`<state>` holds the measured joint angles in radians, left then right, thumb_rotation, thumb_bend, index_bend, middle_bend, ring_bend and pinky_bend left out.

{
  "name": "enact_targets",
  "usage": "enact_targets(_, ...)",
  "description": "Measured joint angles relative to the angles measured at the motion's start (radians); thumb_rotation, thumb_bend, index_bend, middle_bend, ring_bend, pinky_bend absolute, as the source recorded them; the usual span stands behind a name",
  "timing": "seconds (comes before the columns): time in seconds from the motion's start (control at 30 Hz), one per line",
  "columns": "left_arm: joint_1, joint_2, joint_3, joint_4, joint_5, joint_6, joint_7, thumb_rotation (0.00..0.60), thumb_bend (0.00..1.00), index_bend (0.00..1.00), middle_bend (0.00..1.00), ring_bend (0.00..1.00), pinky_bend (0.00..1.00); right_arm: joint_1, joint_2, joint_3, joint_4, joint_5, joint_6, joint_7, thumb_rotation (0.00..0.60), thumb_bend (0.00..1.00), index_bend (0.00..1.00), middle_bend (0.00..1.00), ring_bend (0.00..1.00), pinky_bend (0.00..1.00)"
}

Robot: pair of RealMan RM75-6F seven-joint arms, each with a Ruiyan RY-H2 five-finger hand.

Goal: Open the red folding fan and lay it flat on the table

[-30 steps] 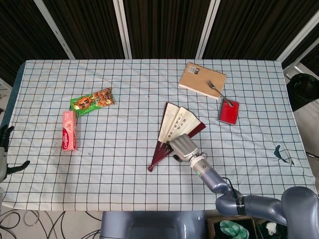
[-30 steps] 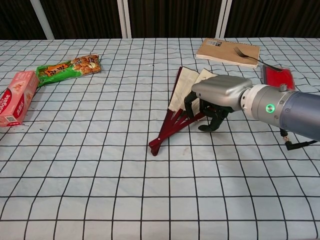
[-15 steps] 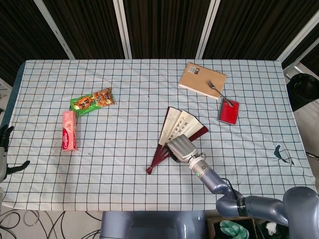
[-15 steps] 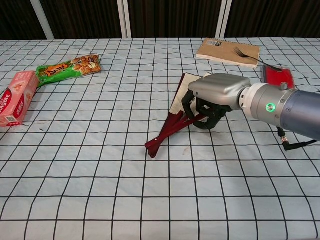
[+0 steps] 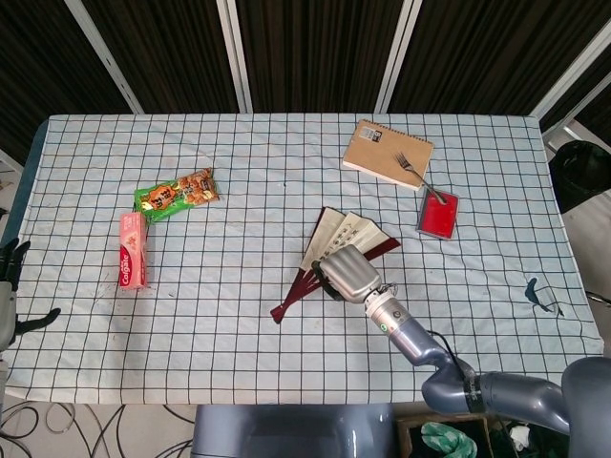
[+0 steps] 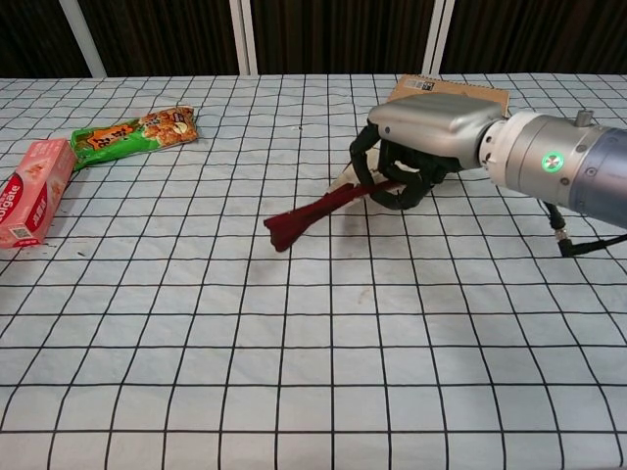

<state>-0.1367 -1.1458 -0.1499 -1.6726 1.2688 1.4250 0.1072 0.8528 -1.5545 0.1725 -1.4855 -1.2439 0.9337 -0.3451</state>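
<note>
Your right hand (image 6: 421, 147) has its fingers (image 6: 377, 181) curled around the red folding fan (image 5: 329, 256), gripping it across the ribs where the red sticks meet the cream paper leaf. The fan sits near the middle of the table (image 5: 239, 315), only partly spread, with its pivot end (image 6: 279, 233) pointing toward the robot's left; in the chest view that end appears lifted clear of the cloth, though contact cannot be confirmed. Your left hand (image 5: 11, 286) hovers over the table's left edge, well apart from the fan, holding nothing that can be seen, fingers apart. Expect the fan to be light, with thin sticks that are stiff lengthwise but easily snapped sideways, and a paper leaf that creases or tears under pressure. The lacquered sticks are likely slippery against the fingers. Judged best practice: hold an outer guard stick close to the pivot, keep pressure off the paper, and spread the ribs by sweeping along the table rather than squeezing.
</note>
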Motion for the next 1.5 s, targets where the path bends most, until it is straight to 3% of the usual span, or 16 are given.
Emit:
enact_targets(0.43, -0.084, 0.049, -0.061, -0.109, 0.009, -0.033, 0.071, 0.600, 0.01, 0.00, 0.00, 0.00, 0.00, 0.042, 0.045, 0.119, -0.050, 0.011, 0.036, 0.031, 0.600, 0.77, 0.77, 0.87, 0.93, 0.84)
enact_targets(0.77, -0.182, 0.021, -0.112, -0.103, -0.005, -0.093, 0.115, 0.600, 0.04, 0.11, 0.00, 0.00, 0.00, 0.084, 0.065, 0.204, -0.085, 0.067, 0.049, 0.028, 0.600, 0.77, 0.78, 0.87, 0.93, 0.84)
enact_targets(1.17, -0.294, -0.078, -0.139, -0.054, -0.028, -0.170, 0.160, 0.600, 0.10, 0.26, 0.01, 0.00, 0.00, 0.162, 0.071, 0.295, -0.101, 0.177, 0.048, -0.030, 0.600, 0.78, 0.79, 0.88, 0.93, 0.84)
enact_targets(1.5, -0.358, -0.256, -0.140, 0.027, -0.033, -0.170, 0.134, 0.600, 0.15, 0.34, 0.02, 0.00, 0.00, 0.236, 0.054, 0.332, -0.124, 0.300, 0.084, -0.160, 0.600, 0.79, 0.79, 0.88, 0.93, 0.84)
